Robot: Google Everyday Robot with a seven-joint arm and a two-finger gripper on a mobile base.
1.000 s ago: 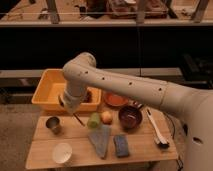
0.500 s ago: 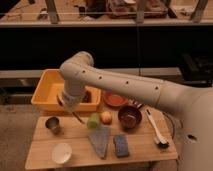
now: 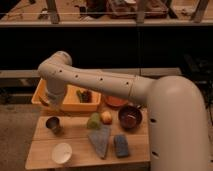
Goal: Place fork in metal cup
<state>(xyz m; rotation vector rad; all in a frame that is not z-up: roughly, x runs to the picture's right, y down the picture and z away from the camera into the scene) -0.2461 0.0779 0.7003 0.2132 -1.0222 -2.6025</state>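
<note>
Pincer: the pincer (image 3: 50,102) hangs at the end of the white arm (image 3: 95,82), low at the front left part of the yellow bin (image 3: 70,104), above the back left corner of the surface (image 3: 75,131). It is too dark there to tell whether it is spread, pressed together or pinching something.
Arm: it comes in from the robot body on the right, runs to the left over the back of the surface, bends at an elbow and then goes down to the pincer.
Fork: I cannot make it out anywhere; the zone under the pincer is in shadow.
Metal cup: the metal cup (image 3: 54,125) stands upright on the left side of the surface, just in front of the bin and a little below the pincer, apart from it. Its inside looks dark.
White cup: the white cup (image 3: 62,152) stands near the front left edge, in front of the metal cup.
Yellow bin: it sits at the back left; some dark and green items lie in it, and I cannot name them.
Fruit: a green fruit (image 3: 94,121) and a yellow-orange fruit (image 3: 106,117) lie side by side in the middle, touching or almost touching.
Bowl: a dark red bowl (image 3: 130,117) stands just right of the fruit.
Plate: an orange dish (image 3: 116,101) is behind the bowl, partly hidden by the arm.
Cloth: a grey-blue cloth (image 3: 100,141) lies in front of the fruit.
Sponge: a blue sponge (image 3: 121,145) lies just to the right of the cloth.
</note>
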